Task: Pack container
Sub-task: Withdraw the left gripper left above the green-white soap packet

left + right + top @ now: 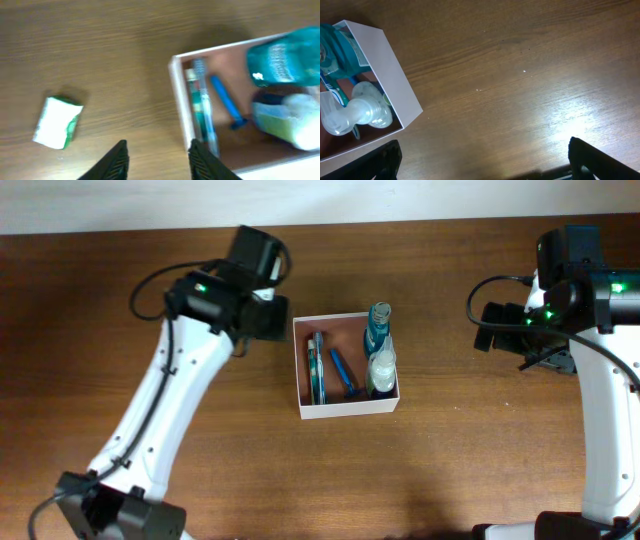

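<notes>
The container [350,407], a shallow white-walled box with a reddish-brown inside, sits mid-table. Inside lie a toothbrush [318,368] and a blue razor [343,372], with a teal bottle [378,328] and a clear bottle [381,370] along its right side. My left gripper [157,159] hovers open over bare wood just outside the container's left wall [181,105], nothing between its fingers. A small green-and-white packet [57,122] lies on the table to the left of it. My right gripper [487,160] is wide open over bare table, right of the container [390,75].
In the overhead view the left arm [170,390] crosses the table's left half and hides the packet. The right arm [600,380] stands at the far right. The table's far edge runs along the top.
</notes>
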Motion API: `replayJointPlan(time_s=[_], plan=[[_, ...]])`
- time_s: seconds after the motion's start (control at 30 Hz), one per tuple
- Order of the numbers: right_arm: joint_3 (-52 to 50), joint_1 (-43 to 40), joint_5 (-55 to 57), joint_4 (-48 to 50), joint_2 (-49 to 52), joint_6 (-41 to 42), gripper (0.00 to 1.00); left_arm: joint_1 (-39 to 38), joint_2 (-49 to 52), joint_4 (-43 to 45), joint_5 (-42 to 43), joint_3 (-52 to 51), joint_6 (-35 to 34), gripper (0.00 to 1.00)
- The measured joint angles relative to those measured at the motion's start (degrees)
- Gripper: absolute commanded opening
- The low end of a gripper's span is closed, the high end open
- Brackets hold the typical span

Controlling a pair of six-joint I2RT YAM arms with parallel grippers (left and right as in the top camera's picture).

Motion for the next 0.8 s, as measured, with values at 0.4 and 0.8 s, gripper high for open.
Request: replayJointPlan(time_s=[0.4,0.8], plan=[[0.00,0.00,0.00,-0.02,0.00,0.00,0.99,16.83,0.24,3.82,0.70,-10.60,6.16,0.54],[0.00,0.00,0.00,-0.02,0.00,-0.02,0.98,25.22,1.01,18.86,3.32,-28.55,15.19,0.86]])
